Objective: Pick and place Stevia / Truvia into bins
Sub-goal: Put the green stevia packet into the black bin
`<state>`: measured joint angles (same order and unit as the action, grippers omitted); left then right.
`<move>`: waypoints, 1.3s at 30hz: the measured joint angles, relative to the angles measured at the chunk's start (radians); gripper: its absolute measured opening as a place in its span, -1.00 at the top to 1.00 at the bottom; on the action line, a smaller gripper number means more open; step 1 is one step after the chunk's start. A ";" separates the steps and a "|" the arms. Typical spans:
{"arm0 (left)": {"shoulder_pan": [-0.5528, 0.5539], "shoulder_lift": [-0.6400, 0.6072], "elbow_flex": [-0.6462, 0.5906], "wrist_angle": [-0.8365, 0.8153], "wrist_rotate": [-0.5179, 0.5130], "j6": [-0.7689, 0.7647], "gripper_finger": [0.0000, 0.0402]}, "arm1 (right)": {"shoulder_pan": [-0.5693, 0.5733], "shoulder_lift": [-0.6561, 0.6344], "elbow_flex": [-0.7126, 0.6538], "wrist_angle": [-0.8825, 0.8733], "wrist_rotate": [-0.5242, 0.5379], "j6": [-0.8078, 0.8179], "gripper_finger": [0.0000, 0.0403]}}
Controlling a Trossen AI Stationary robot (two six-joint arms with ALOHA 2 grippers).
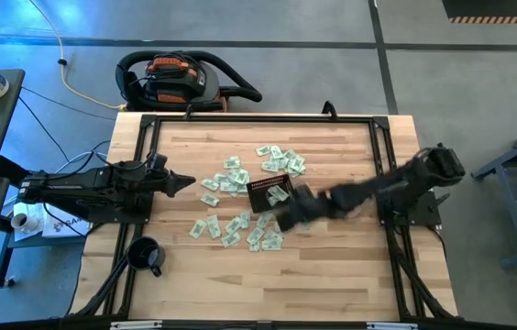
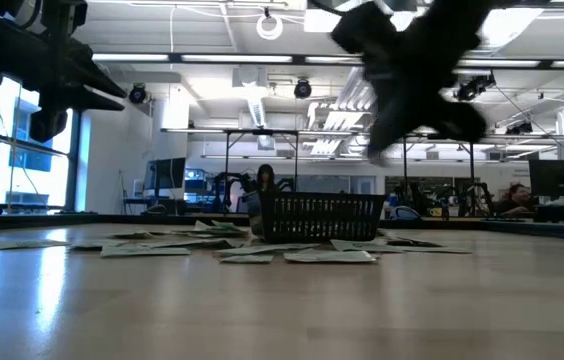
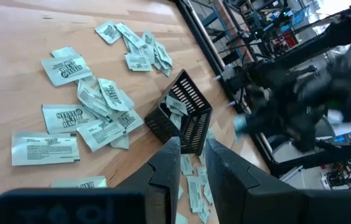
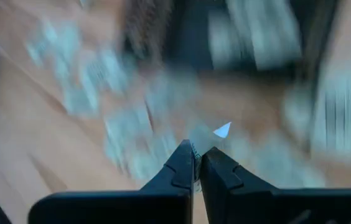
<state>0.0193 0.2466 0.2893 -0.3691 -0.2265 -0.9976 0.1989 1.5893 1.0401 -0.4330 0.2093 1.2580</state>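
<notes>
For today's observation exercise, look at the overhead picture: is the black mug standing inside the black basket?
No. The mug stands alone near the table's front left corner, well apart from the basket, which sits mid-table among the sachets.

The basket [image 1: 269,192] sits near the middle of the table [image 1: 332,275], with sachets [image 1: 231,174] scattered around it: a cluster behind it toward the far edge, another to its left, and more in front of it. A few sachets lie inside the basket. The right gripper [image 1: 291,213] hangs just in front and to the right of the basket, above the near sachets. The left gripper [image 1: 185,181] waits at the table's left side, well apart from the basket. A mug [image 1: 145,254] stands near the table's front left corner.
</notes>
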 joint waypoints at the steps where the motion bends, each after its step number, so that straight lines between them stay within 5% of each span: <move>1: 0.000 0.000 0.000 0.000 0.000 0.001 0.45 | -0.041 0.006 0.024 0.002 -0.016 -0.062 0.98; 6: 0.000 0.000 0.000 0.000 -0.001 0.002 0.45 | -0.220 0.080 0.098 -0.004 -0.134 -0.281 0.92; 14: 0.000 0.000 0.000 -0.001 -0.001 0.032 0.45 | -0.342 0.225 0.192 -0.037 -0.325 -0.346 0.60; 17: 0.000 0.000 0.000 -0.001 -0.001 0.032 0.45 | -0.347 0.234 0.242 -0.119 -0.306 -0.359 0.37; 23: 0.000 0.000 0.000 0.018 -0.011 0.032 0.45 | -0.327 0.223 0.384 -0.473 -0.065 -0.388 0.00; 29: 0.000 0.000 0.000 0.093 -0.135 0.033 0.45 | -0.394 0.224 0.335 -0.703 -0.172 -0.420 -0.08; 39: 0.000 0.000 0.000 0.082 -0.131 0.059 0.45 | -0.426 0.224 0.126 -0.493 -0.217 -0.377 -0.07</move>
<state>0.0196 0.2462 0.2890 -0.2871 -0.3577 -0.9390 -0.2268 1.8130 1.1662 -0.9264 -0.0073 0.8813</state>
